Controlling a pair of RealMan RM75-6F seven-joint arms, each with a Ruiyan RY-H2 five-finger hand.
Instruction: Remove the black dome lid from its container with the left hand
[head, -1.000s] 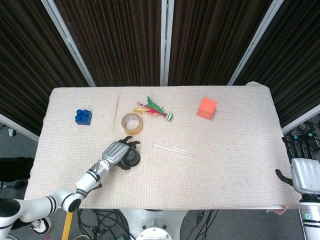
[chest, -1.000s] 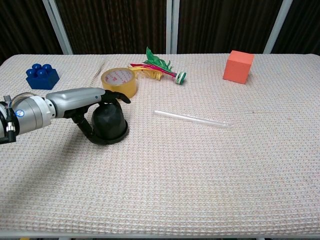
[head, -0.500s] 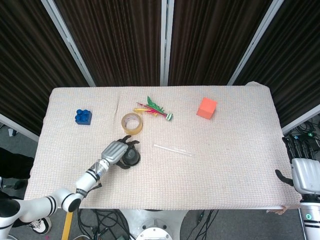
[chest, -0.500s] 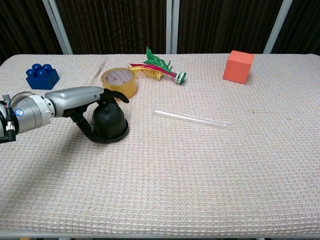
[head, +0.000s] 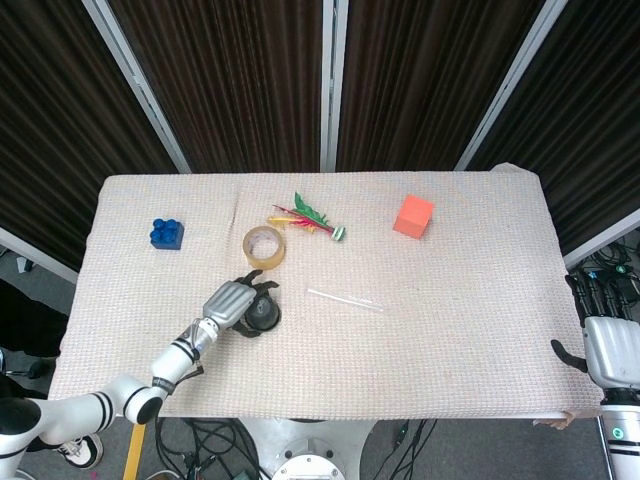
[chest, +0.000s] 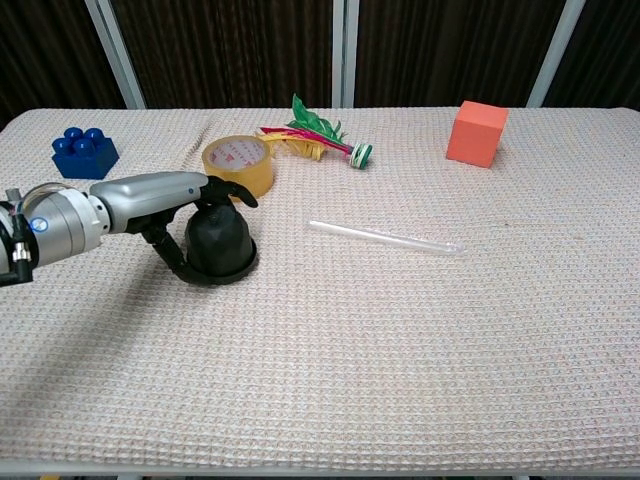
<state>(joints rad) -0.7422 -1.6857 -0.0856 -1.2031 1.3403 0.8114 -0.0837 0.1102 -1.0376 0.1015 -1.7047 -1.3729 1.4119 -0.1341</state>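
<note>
Left hand: reaches around the black dome lid from the robot's left side, palm beside the dome, fingers curled down around the dome's near and far flanks. The fingers wrap the lid; whether they press firmly cannot be told.
Reason for grip: a wrap-around hold from the side suits a rounded cap with no handle; judged as preparation for a straight upward pull.
Lid position: left-centre of the table, seated low with its rim at the cloth. The container beneath is not separately visible, so the lid appears not yet lifted.
Right hand: off the table's right edge, fingers extended forward, holding nothing.
Nearest neighbour: tape roll, just behind the lid and beside the left hand's fingertips; judged the only item likely to be brushed on lift.
Other items: clear straw to the right of the lid, apart from it; feathered shuttlecock behind the tape roll; blue brick far left; orange cube far right.
Path upward: nothing stands above the lid.
</note>
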